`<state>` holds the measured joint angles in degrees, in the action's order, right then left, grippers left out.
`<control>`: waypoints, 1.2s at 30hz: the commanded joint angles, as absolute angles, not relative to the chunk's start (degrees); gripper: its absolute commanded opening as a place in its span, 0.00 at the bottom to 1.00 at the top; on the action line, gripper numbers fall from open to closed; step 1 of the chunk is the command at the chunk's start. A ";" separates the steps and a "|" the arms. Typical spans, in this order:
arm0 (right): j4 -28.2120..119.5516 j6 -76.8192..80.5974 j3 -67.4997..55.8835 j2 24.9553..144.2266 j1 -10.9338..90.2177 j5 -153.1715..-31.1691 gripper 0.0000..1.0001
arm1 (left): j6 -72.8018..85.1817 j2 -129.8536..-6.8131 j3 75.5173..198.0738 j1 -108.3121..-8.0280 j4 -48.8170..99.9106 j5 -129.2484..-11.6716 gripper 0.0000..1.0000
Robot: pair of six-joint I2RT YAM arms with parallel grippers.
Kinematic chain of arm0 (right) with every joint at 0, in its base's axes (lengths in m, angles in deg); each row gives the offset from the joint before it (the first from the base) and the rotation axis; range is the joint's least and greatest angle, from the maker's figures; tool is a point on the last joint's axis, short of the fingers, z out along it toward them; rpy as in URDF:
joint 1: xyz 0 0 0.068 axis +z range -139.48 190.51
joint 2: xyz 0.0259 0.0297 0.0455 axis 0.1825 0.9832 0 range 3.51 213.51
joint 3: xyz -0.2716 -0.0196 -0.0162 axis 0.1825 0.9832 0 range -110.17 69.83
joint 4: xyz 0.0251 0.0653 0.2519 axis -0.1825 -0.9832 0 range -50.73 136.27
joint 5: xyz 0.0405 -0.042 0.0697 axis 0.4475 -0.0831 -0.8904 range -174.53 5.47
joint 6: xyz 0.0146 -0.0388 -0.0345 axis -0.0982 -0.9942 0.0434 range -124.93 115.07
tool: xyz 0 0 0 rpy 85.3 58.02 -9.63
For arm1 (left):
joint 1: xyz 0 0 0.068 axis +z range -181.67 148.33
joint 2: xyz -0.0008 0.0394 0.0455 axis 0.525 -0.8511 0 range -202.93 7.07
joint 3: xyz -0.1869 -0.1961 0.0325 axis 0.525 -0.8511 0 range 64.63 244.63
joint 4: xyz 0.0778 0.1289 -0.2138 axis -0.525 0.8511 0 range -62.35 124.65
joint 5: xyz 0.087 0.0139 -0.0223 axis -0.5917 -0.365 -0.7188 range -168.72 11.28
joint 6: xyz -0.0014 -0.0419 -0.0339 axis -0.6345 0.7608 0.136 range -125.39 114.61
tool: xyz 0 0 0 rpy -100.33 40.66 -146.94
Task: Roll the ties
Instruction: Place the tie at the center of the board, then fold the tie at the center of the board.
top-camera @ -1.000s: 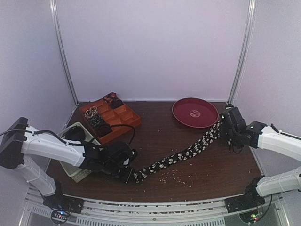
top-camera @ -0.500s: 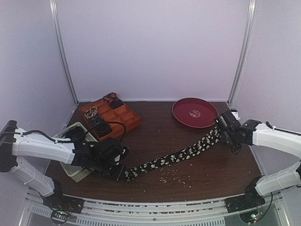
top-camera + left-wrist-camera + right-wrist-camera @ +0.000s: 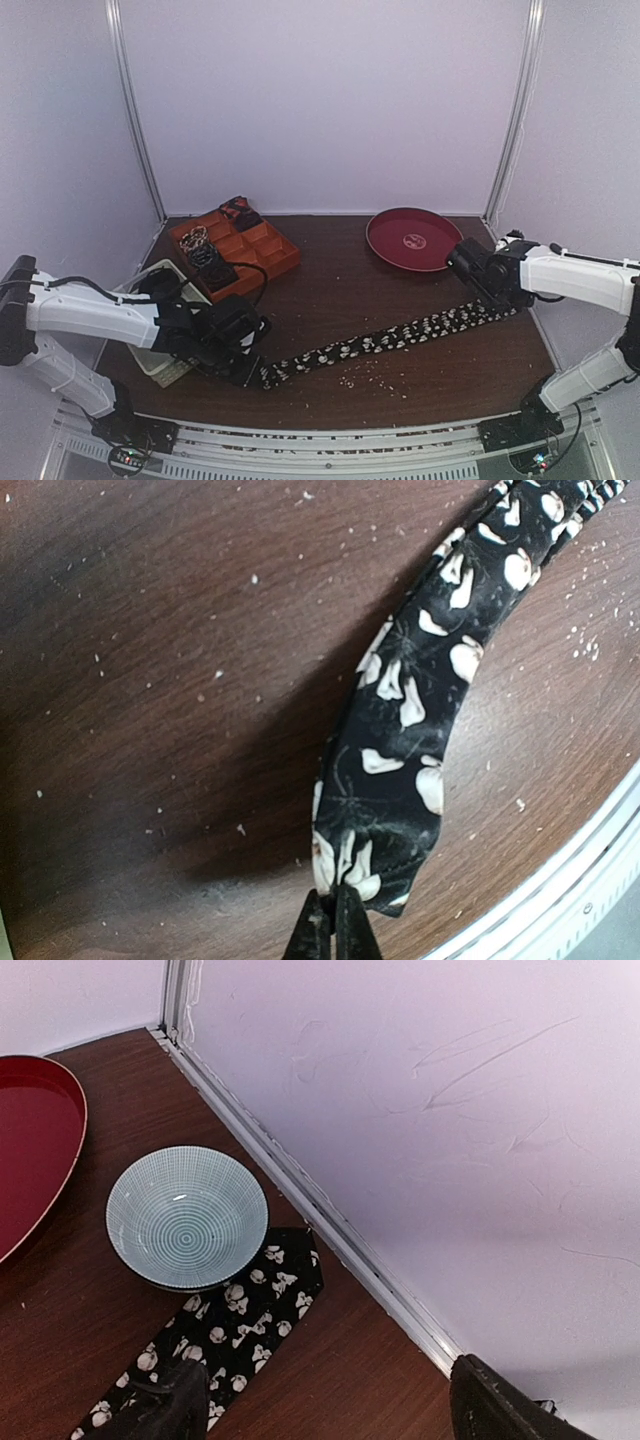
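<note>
From above, the tie (image 3: 385, 340) is lying as one long flat strip across the dark wooden table (image 3: 330, 300), running from the front left toward the right edge. The left gripper (image 3: 256, 372) is pinching its near end and the right gripper (image 3: 490, 295) is hovering over the far end. An orange tray (image 3: 265, 243) is sitting at the back left corner.

On the left wrist, thin fingers (image 3: 322, 935) are pressing together on soft black fabric with white flowers.

On the right wrist, the fingers (image 3: 165, 1405) are standing wide apart, gripping nothing, above the tie's pointed end by a finely lined teal bowl (image 3: 187, 1217).
</note>
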<state>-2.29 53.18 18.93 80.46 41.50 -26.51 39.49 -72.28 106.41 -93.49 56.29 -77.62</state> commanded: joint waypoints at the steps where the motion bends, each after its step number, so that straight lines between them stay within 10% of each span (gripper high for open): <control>1: -3.83 55.92 18.78 78.40 41.19 -29.71 0.85 | 37.97 -71.78 108.14 -93.02 58.08 -78.19 0.00; 5: 8.35 47.31 22.56 75.62 40.79 -38.12 0.76 | 37.85 -72.15 108.56 -93.02 58.48 -78.02 0.00; 12: 24.19 40.09 26.84 75.85 38.15 -58.37 0.31 | 39.33 -71.38 108.52 -92.67 59.55 -82.67 0.00; 16: 29.05 40.10 28.70 78.88 38.03 -63.71 0.02 | 42.69 -69.31 109.14 -92.47 60.09 -87.46 0.20; 23: 35.80 40.44 30.42 87.47 38.03 -72.78 0.00 | 44.49 -68.16 111.49 -92.23 59.39 -91.30 0.38; 36: 36.38 42.84 36.19 89.77 34.68 -63.22 0.00 | 46.47 -74.11 99.92 -92.32 37.53 -75.68 0.13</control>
